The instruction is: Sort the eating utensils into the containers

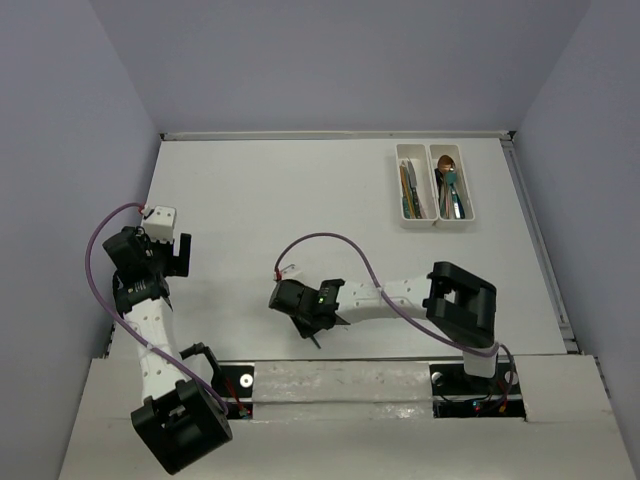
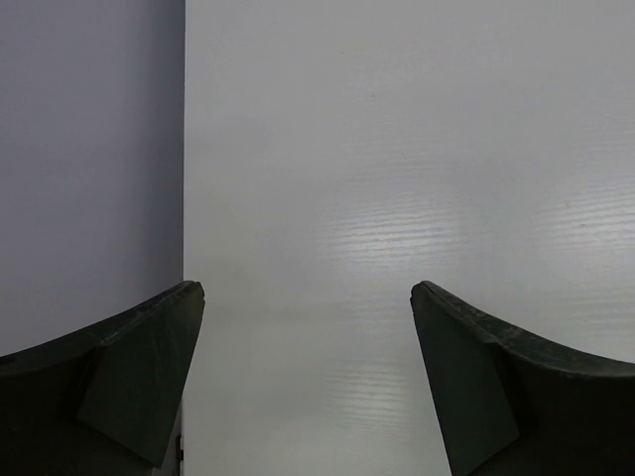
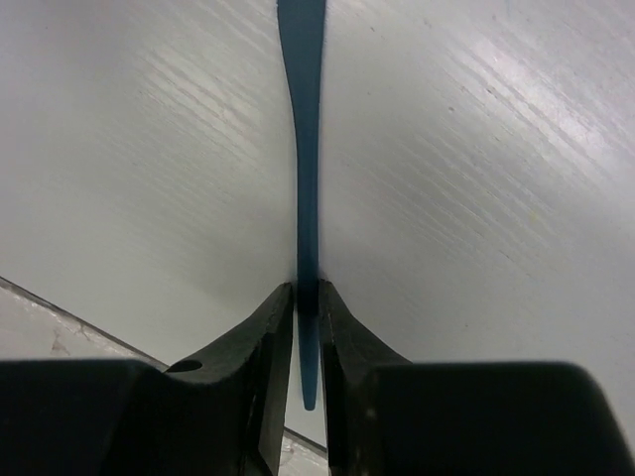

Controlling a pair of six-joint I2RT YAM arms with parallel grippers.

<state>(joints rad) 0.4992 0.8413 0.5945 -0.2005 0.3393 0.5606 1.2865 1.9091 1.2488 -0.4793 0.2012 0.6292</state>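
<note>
Blue utensil (image 3: 303, 198) pinched in right gripper (image 3: 306, 297).
Fingers are closed tight on its slim shaft, and the rest sticks out ahead of the fingertips, low over the white table (image 1: 300, 190). 2 joined white trays (image 1: 399, 190), well apart from that gripper, hold the other utensils (image 1: 452, 188). Left gripper (image 2: 308, 297) spread wide, nothing between its fingers.
</note>
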